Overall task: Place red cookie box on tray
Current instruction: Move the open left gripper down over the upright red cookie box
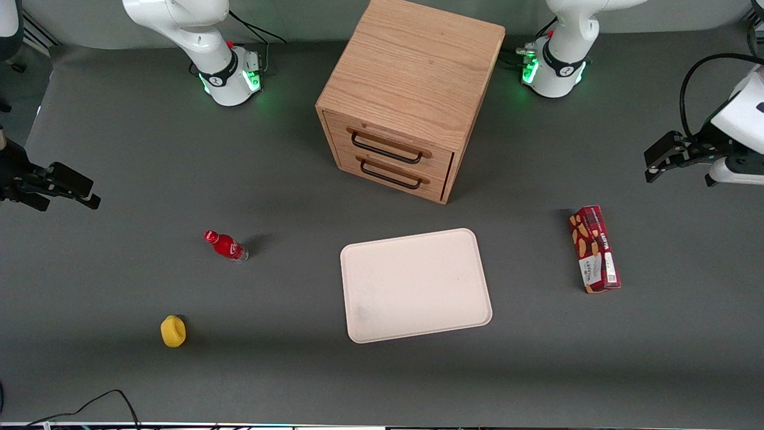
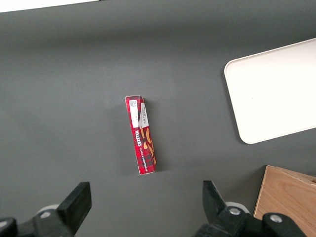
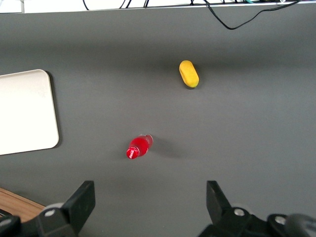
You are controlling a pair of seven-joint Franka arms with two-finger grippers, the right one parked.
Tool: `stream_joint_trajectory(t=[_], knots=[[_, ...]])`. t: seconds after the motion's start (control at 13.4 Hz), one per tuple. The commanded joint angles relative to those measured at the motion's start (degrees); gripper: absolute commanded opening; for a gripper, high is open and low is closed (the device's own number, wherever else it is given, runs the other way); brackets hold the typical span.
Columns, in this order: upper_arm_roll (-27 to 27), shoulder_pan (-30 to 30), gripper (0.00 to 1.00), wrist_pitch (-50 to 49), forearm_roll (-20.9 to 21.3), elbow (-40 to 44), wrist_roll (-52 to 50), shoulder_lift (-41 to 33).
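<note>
We are hanging our left gripper [image 2: 143, 207] high above the table at the working arm's end, its fingers [image 2: 76, 200] spread wide and gripping nothing. In the front view the gripper [image 1: 662, 158] is sitting well apart from the red cookie box [image 1: 594, 249], which is lying flat on the table [image 1: 119, 149] at roughly seven o'clock from it, nearer to the front camera than the gripper is.

In the wrist view the red cookie box [image 2: 140, 135] is showing at about twelve o'clock from the midpoint between our fingertips, almost centred between them. Its long axis is running close to the twelve-to-six line, tipped only slightly toward eleven-to-five. That is the relation we are weighing: the fingers are standing to either side of that line, so they are already set across the box's narrow width and, we judge, little wrist rotation is needed before descending.

The tray [image 1: 415, 285] is resting bare near the middle of the table, in front of the wooden drawer cabinet [image 1: 412, 95], with an open strip of table between it and the box. From the box in the front view, the tray is lying at about nine o'clock.

We judge the pick as not yet begun: the coming move is calling for travel over the box, then a straight drop.
</note>
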Motion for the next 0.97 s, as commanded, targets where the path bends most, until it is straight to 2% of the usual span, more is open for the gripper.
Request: stream_joint_trajectory(t=[0.0, 0.89], knots=[[0.6, -0.5, 1.00, -3.2, -0.6, 2.2, 1.1, 1.3], [0.7, 0.0, 1.00, -5.1, -0.6, 2.0, 1.0, 3.4]])
